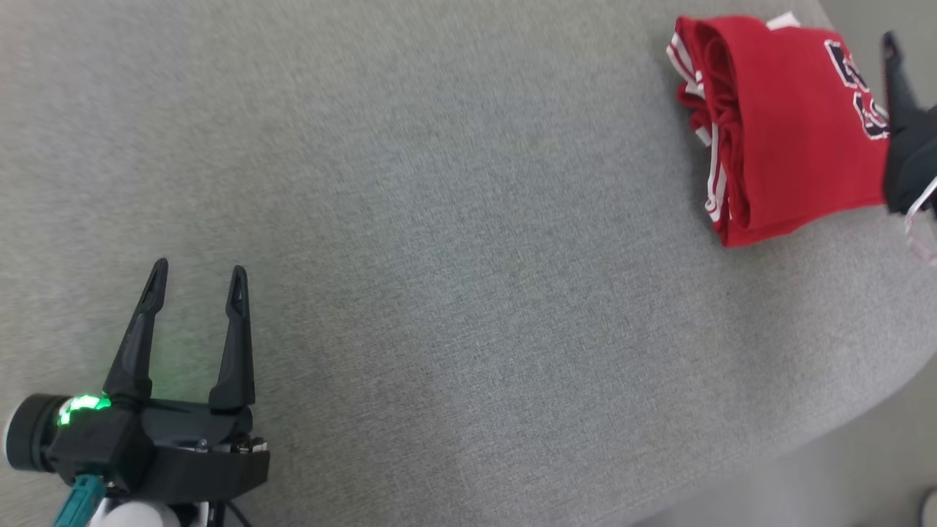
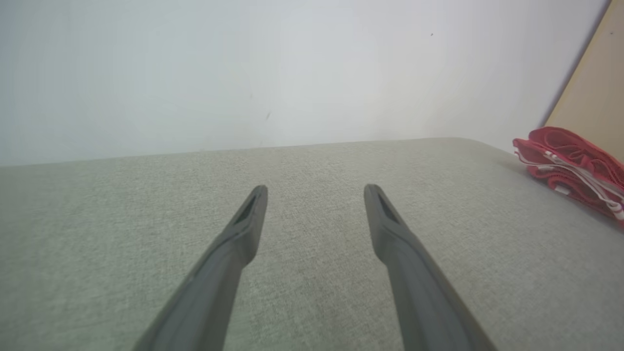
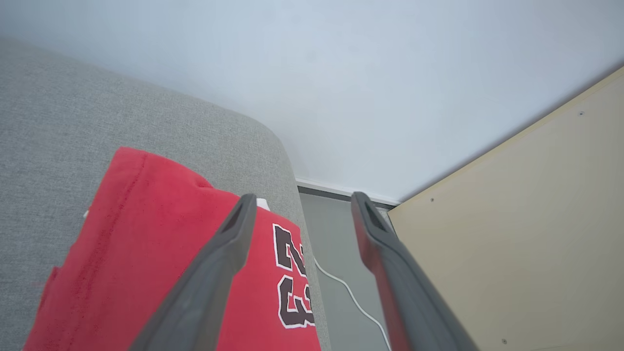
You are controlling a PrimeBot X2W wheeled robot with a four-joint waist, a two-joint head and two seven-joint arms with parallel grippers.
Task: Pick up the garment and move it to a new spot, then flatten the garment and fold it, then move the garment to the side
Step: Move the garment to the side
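The counter had a grey woven cover and a rounded corner. The folded red garment lay on it near that corner.

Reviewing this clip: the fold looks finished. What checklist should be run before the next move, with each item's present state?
1. Fold complete: ok. The red garment lies as a compact folded stack.
2. Placed at the side: ok. It sits at the far right corner of the grey surface.
3. Right gripper free of cloth: ok. Its jaws are open with nothing between them.
4. Left gripper out of the way: ok. It is open over bare surface, far from the garment.
5. Garment fully supported: cannot tell. Its right edge reaches the surface's edge, and the head view hides it behind the right gripper.
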